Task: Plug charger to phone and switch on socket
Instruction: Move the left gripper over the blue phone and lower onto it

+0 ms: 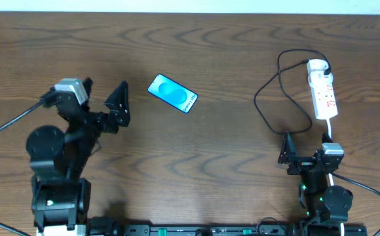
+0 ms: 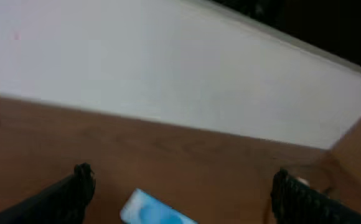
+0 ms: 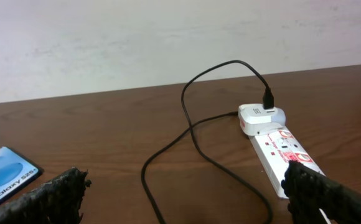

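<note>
The phone (image 1: 172,93) lies flat and tilted at the table's centre-left, its cyan screen up. It also shows in the left wrist view (image 2: 149,210) and the right wrist view (image 3: 3,174). The white socket (image 1: 322,92) lies at the right, with red-marked switches (image 3: 280,149). The charger's black cable (image 1: 268,98) loops left of it, and its plug end sits in a white adapter (image 3: 261,118) at the socket's far end. The cable's tip is not visible. My left gripper (image 1: 119,108) is open and empty, left of the phone (image 2: 183,186). My right gripper (image 1: 304,147) is open and empty, in front of the socket, over the cable (image 3: 187,186).
A thick white cord (image 1: 327,128) runs from the socket's near end toward the right arm's base. A pale wall (image 3: 168,37) stands behind the table's far edge. Bare wood lies between the phone and the cable.
</note>
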`<state>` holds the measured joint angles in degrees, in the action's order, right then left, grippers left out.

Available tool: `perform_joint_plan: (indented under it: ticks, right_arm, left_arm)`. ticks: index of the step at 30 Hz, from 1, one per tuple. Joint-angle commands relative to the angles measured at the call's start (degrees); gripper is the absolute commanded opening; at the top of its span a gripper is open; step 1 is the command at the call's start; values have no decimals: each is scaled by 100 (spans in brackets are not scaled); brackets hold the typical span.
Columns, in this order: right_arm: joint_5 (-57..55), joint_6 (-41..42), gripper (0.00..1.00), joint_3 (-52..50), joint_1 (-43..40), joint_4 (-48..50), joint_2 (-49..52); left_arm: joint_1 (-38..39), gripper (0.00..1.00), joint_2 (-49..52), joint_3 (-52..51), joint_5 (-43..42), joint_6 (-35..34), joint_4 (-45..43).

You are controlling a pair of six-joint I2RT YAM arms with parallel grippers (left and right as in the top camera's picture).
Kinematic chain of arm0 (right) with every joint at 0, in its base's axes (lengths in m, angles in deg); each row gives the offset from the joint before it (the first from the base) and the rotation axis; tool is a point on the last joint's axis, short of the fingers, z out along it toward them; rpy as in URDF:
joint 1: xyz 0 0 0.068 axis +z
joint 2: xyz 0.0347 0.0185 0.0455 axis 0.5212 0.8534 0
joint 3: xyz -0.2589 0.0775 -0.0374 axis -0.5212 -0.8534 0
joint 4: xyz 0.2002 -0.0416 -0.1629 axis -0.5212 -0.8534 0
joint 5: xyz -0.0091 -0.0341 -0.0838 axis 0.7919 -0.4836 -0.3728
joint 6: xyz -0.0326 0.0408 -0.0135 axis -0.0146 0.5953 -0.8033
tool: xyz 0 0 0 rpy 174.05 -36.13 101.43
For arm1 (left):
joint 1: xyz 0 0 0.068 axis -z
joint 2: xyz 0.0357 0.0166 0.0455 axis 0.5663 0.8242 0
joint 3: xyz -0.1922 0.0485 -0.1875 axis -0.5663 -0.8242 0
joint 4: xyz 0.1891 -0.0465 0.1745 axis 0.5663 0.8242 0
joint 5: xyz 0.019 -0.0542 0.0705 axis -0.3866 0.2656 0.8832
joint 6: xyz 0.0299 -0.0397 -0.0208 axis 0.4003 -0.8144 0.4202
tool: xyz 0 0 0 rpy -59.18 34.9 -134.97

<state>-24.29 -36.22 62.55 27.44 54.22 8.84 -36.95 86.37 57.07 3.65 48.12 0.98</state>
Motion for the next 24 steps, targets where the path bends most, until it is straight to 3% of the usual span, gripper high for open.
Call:
perform_joint_plan:
  ticks: [1,4,6,8,19,24]
  right_arm:
    - [20,-37,99,-9,-7,-20,-37]
    - [20,-35,99,-9,-7,-17,-37]
    - [20,-37,99,-9,-7,-20,-37]
    - [20,-35,99,-9,-7,-17,-37]
    - [20,-35,99,-9,-7,-17,-37]
    - [20,-37,99,-9,-7,-17,-37]
  left_arm:
    - [20,93,35,553,-212,-424,629]
    - [48,93,33,828,-319,-566,603]
    - [52,93,33,828,-887,-570,393]
    - [52,93,37,828,-1408,-568,1023]
    - [57,93,208,903,-1550,-1727,684]
    - [249,93,826,1294,-1034,-2205,708]
